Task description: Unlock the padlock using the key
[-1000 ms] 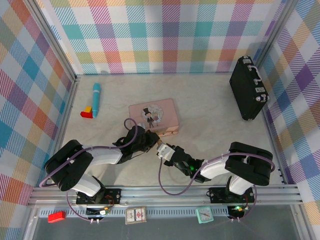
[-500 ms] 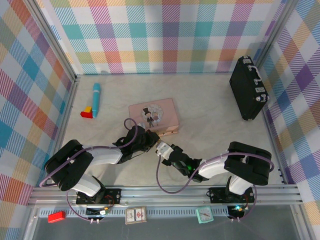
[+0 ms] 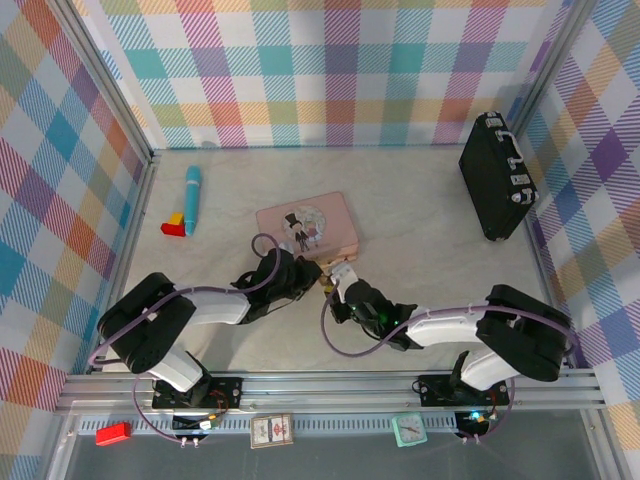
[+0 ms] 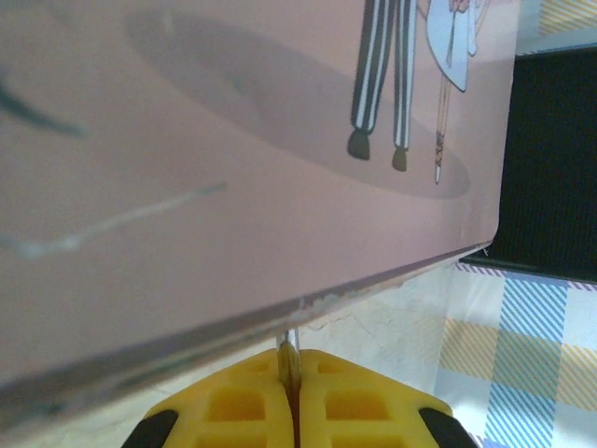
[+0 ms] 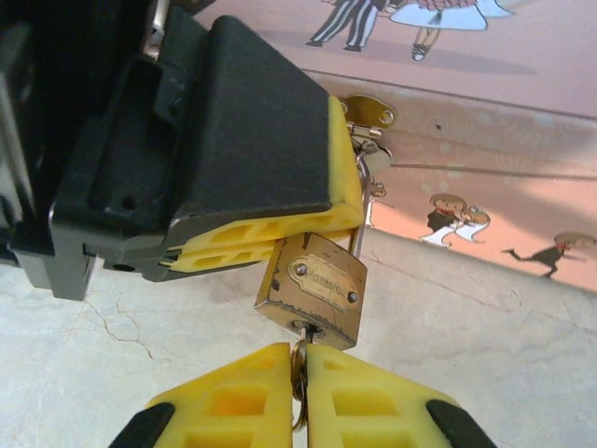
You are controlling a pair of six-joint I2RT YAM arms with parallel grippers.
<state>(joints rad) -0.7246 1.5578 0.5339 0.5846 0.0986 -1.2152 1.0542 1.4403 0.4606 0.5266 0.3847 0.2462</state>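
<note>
While the padlock (image 5: 312, 289) hangs at the front edge of the pink tin (image 5: 522, 140), just below the brass hasp (image 5: 368, 112), the key (image 5: 298, 347) is seated in the keyhole on its underside. The right jaws are closed on the key, with their yellow fingertips (image 5: 266, 364) just beneath the padlock body. The left jaws are closed at the padlock's top, apparently on the shackle (image 4: 289, 347), which is seen in the left wrist view as a thin metal sliver pinched between them.

The step in hand is judged to be the turn of the key. The turn is best made by wrist roll alone, about the key's own axis, so that no side load is put on the slim blade. The padlock is to be held firm by the left jaws; otherwise it is swung round with the key. Full insertion is to be confirmed before torque is applied. The grip on the key is not to be eased, as a slip is likely on so small a part.
</note>
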